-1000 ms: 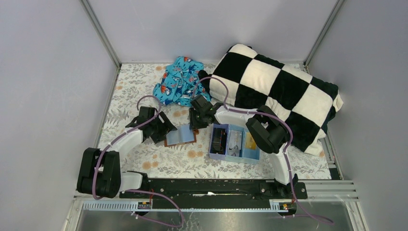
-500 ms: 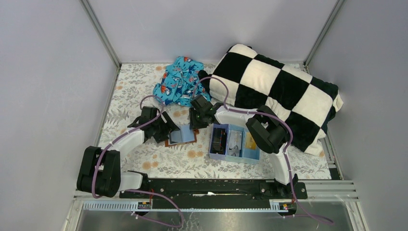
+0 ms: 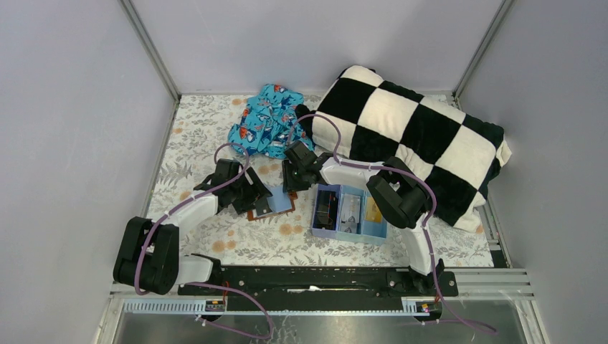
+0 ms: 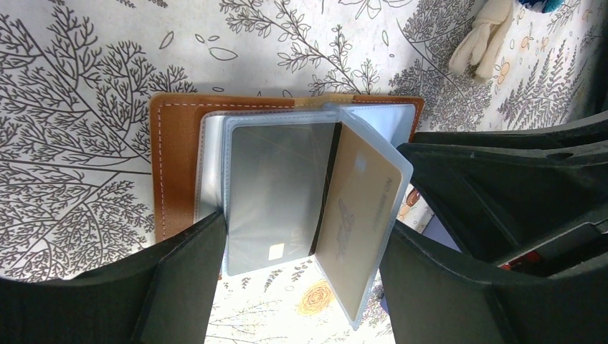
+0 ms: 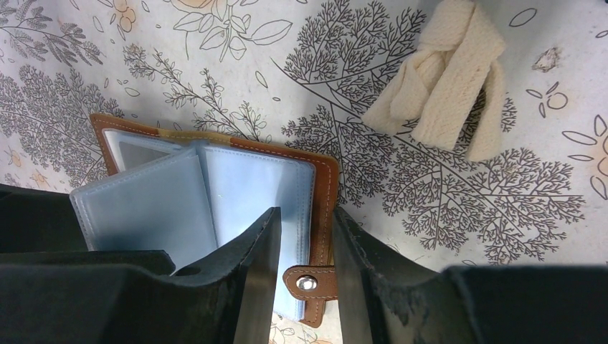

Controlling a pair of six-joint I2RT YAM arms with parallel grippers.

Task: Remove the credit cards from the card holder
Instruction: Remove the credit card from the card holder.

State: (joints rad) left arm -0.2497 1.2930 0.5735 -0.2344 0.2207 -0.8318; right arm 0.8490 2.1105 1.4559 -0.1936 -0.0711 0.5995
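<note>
The brown card holder point(image 3: 276, 203) lies open on the flowered cloth between my two grippers. In the left wrist view its brown cover point(image 4: 176, 165) holds clear sleeves. One sleeve lies flat with the dark grey card point(image 4: 279, 183) in it. Another stands tilted with the orange-gold card point(image 4: 358, 215) in it. My left gripper point(image 4: 301, 287) is open wide, its fingers on either side of these sleeves point(image 3: 257, 198). My right gripper point(image 5: 305, 287) is nearly shut, with the holder's brown right edge point(image 5: 326, 186) and clasp tab point(image 5: 312, 283) between its fingers point(image 3: 292, 185).
A light blue three-compartment tray point(image 3: 349, 213) stands just right of the holder. A black-and-white checked cushion point(image 3: 416, 136) fills the back right. A blue patterned cloth point(image 3: 269, 129) lies at the back. A cream fabric strip point(image 5: 448, 100) lies beyond the holder.
My left gripper has moved right, over the open holder, and now straddles the sleeves. The right arm has stayed where it was, and the holder has shifted slightly to the right.
</note>
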